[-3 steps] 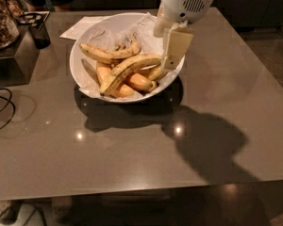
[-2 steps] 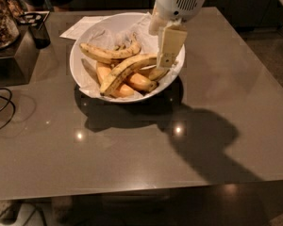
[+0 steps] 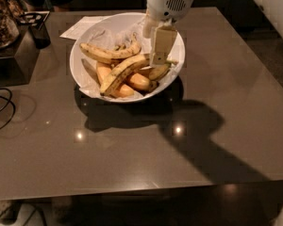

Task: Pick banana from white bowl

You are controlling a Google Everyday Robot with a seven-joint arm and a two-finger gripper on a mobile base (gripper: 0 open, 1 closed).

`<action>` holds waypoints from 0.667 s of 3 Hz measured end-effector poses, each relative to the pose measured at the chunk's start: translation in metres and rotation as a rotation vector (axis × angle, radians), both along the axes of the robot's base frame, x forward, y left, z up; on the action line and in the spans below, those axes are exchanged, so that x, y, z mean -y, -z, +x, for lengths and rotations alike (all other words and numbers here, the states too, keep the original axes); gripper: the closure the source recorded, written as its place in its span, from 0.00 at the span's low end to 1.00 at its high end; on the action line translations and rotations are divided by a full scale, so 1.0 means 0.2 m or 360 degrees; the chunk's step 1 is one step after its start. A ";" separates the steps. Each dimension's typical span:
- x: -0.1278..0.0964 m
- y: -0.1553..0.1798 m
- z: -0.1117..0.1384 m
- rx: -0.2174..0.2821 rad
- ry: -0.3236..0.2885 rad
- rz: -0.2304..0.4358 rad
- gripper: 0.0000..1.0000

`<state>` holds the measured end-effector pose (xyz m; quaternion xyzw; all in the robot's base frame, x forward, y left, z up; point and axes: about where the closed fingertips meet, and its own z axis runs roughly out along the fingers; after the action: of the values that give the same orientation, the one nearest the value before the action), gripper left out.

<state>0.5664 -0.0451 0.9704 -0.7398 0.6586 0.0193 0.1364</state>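
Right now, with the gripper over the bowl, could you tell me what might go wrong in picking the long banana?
1. The gripper hangs at the upper-right end of the banana, not its middle, so a grasp there may tip or slip.
2. The shorter banana and orange-yellow pieces lie against it and could be caught or dragged out.
3. The white bowl might shift on the glossy table.

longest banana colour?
Banana: yellow, dark brown streaks; camera view; gripper at its upper-right end.
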 end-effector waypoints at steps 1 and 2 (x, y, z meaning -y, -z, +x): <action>-0.03 0.04 0.04 -0.0023 -0.0023 -0.0011 0.41; -0.07 0.08 0.06 -0.0049 -0.0046 -0.0026 0.44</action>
<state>0.5780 -0.0316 0.9537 -0.7499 0.6500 0.0272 0.1200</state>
